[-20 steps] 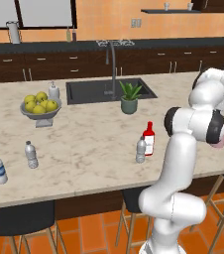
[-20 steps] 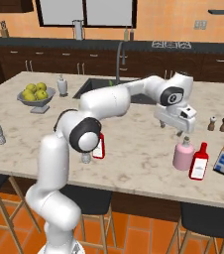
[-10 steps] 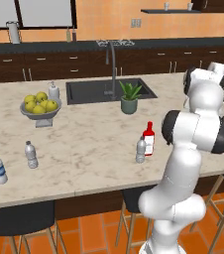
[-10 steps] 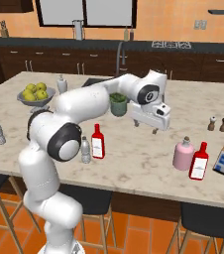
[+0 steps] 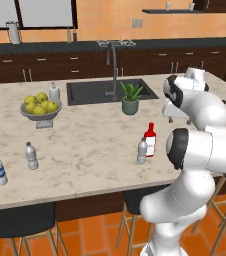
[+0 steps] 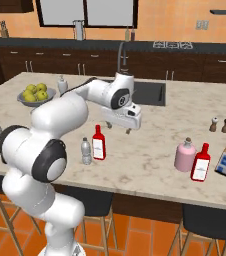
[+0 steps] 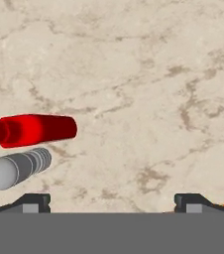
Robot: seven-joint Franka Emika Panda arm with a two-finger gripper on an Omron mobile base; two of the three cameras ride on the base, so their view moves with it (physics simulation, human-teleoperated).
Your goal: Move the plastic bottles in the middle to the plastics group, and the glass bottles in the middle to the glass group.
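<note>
Left base view: the slim red glass bottle with white label (image 5: 150, 140) touches the small greyish ribbed plastic bottle (image 5: 142, 151) mid-bench. Right base view: the gripper (image 6: 120, 127) hangs above bare marble bench (image 6: 155, 160) — empty. Hand view: jaws spread wide, both bottles at left.

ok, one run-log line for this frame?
fingers: open, empty, above counter | red bottle and grey ribbed bottle: upright, side by side, mid-counter | pink bottle: right group
</note>
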